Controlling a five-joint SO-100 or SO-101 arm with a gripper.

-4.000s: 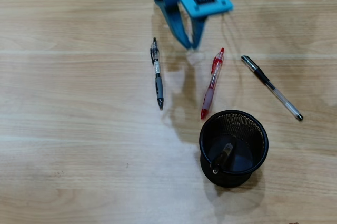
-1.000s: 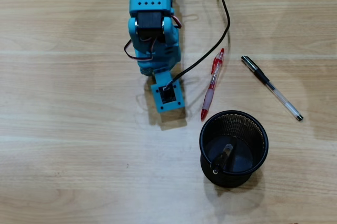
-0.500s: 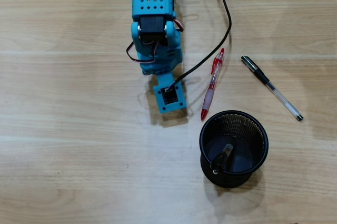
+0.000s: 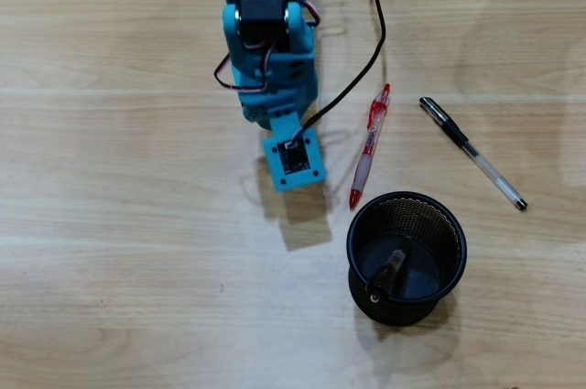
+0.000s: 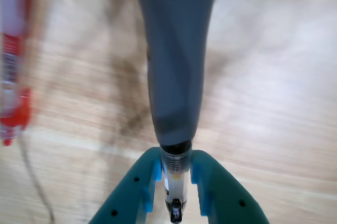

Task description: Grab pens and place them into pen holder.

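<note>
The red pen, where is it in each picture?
Overhead view: the slim red pen lies on the wooden table, right of the blue arm, just above the round black wire-mesh pen holder.
Wrist view: it is the blurry red strip at the left edge.
Shared landmark: the black cable beside it.

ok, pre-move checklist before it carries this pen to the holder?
1. Grip: gripper closed on the grey-sleeved pen: ok.
2. Pen lifted off the table: cannot tell, wrist view blurred.
3. Pen holder upright, opening clear apart from one black pen inside: ok.
4. Path: red pen lies between arm and holder: not ok if it travels low.
5. Clear pen with black cap lies away from the route: ok.
</note>
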